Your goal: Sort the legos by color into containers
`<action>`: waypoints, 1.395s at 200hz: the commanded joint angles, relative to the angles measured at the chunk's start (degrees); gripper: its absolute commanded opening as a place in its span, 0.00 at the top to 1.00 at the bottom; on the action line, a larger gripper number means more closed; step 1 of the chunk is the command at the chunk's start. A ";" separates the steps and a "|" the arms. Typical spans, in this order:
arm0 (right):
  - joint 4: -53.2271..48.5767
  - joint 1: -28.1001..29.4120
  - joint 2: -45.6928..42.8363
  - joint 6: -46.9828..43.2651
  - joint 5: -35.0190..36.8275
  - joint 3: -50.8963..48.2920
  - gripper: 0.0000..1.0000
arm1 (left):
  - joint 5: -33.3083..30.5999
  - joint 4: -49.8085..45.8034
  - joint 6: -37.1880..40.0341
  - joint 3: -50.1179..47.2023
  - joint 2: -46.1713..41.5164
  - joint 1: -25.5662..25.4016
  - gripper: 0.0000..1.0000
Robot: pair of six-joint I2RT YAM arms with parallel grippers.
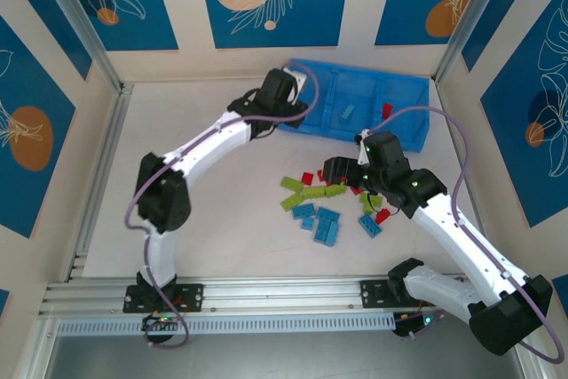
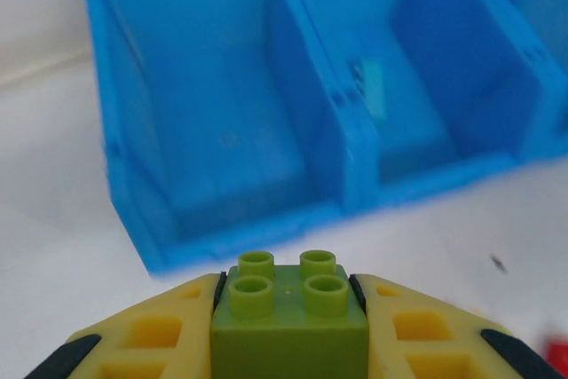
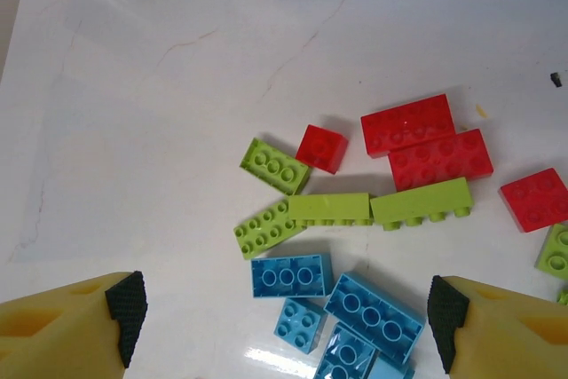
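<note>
Clamping a green brick (image 2: 289,336) just short of the tray (image 2: 248,235), the left gripper (image 2: 287,297) would drop it outside if opened now; the right gripper (image 3: 284,310) hangs open.

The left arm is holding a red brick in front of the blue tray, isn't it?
Not red. The brick clamped in the left gripper is lime green, as the left wrist view shows; it is held in front of the blue tray.

Blue tray (image 2: 232,135) blurred, its right compartment cut off, lime brick (image 2: 289,321) cropped below, pale thing (image 2: 373,86) in middle compartment too blurred to identify.
</note>
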 commanded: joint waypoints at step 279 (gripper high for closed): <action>0.92 -38.56 31.84 5.00 -5.69 -0.55 0.02 | -8.27 24.77 10.66 -83.72 -66.31 -10.65 0.08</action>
